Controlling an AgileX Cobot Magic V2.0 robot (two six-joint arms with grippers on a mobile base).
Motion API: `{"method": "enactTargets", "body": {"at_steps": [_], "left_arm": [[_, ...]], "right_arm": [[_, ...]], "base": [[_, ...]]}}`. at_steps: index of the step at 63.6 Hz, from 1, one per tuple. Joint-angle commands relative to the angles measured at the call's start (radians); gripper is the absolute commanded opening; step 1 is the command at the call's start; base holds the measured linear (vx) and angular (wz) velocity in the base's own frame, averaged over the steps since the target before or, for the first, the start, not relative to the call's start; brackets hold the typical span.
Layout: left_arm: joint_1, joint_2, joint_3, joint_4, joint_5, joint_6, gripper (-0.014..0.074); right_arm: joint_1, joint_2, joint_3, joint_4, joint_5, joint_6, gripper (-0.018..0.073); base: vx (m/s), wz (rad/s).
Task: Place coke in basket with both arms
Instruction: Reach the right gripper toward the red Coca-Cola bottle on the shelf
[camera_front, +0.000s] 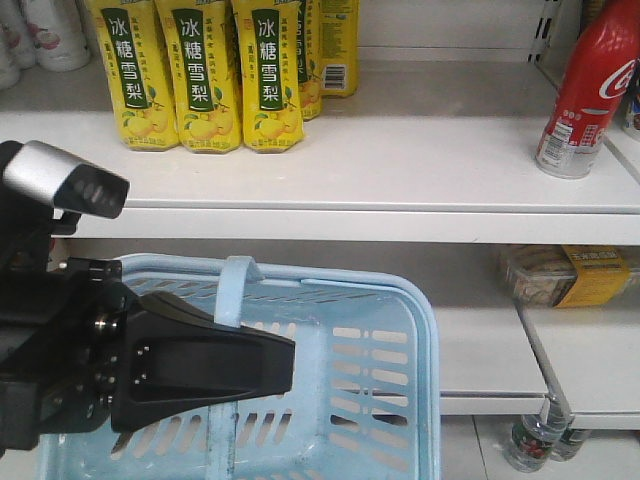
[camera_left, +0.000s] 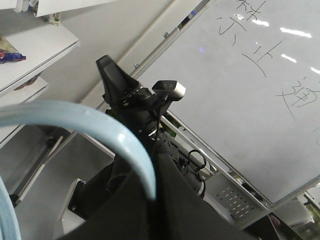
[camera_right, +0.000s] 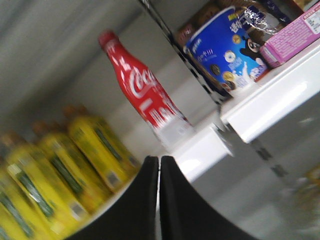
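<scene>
Red coke (camera_front: 588, 85) stands ungrasped on the far-right shelf (camera_front: 400, 170) (nothing placed yet); right pincer (camera_right: 159, 165) pressed together, empty; left pincer (camera_front: 282, 365) pinches the handle (camera_front: 236, 285) of the blue basket (camera_front: 425, 330).

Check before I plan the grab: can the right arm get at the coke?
Probably yes: the coke stands on open shelf ahead of the right gripper, nothing between them, though its shut jaws must open first.

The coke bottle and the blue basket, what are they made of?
The coke bottle: probably painted metal, glossy; bright highlights on opaque red skin, though plastic can't be excluded. The basket: moulded plastic, smooth pale blue, with slotted walls and rounded rim.
</scene>
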Motion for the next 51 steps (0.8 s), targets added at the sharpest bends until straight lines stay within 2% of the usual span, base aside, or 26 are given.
{"method": "enactTargets", "body": {"at_steps": [1, 6, 9, 12, 15, 22, 23, 29, 34, 39, 42, 44, 51], "left_arm": [[-0.002, -0.023, -0.035, -0.094, -0.163, 0.001, -0.0006], [-0.002, -0.024, -0.035, -0.095, -0.162, 0.001, -0.0006], [-0.002, -0.024, -0.035, -0.095, -0.162, 0.001, -0.0006], [-0.002, -0.024, -0.035, -0.095, -0.162, 0.001, -0.0006], [-0.002, -0.024, -0.035, -0.095, -0.162, 0.001, -0.0006], [-0.002, -0.024, -0.035, -0.096, -0.162, 0.001, -0.0006], [-0.002, -0.024, -0.035, -0.096, -0.162, 0.001, -0.0006], [-0.002, -0.024, -0.035, -0.097, -0.162, 0.001, -0.0006], [-0.002, -0.024, -0.035, -0.097, -0.162, 0.001, -0.0006], [-0.002, -0.024, -0.035, -0.097, -0.162, 0.001, -0.0006], [-0.002, -0.024, -0.035, -0.097, -0.162, 0.001, -0.0006], [-0.002, -0.024, -0.035, -0.097, -0.161, 0.001, -0.0006], [-0.002, -0.024, -0.035, -0.097, -0.159, 0.001, -0.0006]], "right_arm": [[-0.002, -0.013, 0.007, 0.144, -0.193, 0.202, -0.0005], [0.0, -0.013, 0.006, 0.194, -0.296, 0.265, -0.0005], [0.0, -0.013, -0.005, 0.143, -0.377, 0.269, -0.0005], [0.0, -0.013, -0.038, 0.052, -0.41, 0.271, -0.0005], [0.0, -0.011, -0.095, -0.078, -0.372, 0.283, -0.0005], [0.0, 0.02, -0.291, -0.531, -0.099, 0.399, -0.0001], [0.0, 0.03, -0.326, -0.623, -0.053, 0.438, 0.0001], [0.0, 0.087, -0.465, -1.016, 0.077, 0.657, 0.0033], [0.0, 0.149, -0.54, -1.313, 0.054, 0.846, 0.01], [0.0, 0.226, -0.6, -1.573, -0.061, 1.087, 0.0207], [-0.002, 0.276, -0.625, -1.714, -0.124, 1.193, 0.0286], [-0.003, 0.302, -0.638, -1.781, -0.152, 1.238, 0.0333], [-0.003, 0.391, -0.658, -1.764, -0.208, 1.282, 0.0502]], "base": [[0.0, 0.0], [0.0, 0.0], [0.0, 0.0], [0.0, 0.0], [0.0, 0.0], [0.0, 0.0], [0.0, 0.0], [0.0, 0.0], [0.0, 0.0], [0.0, 0.0], [0.0, 0.0], [0.0, 0.0], [0.0, 0.0]]}}
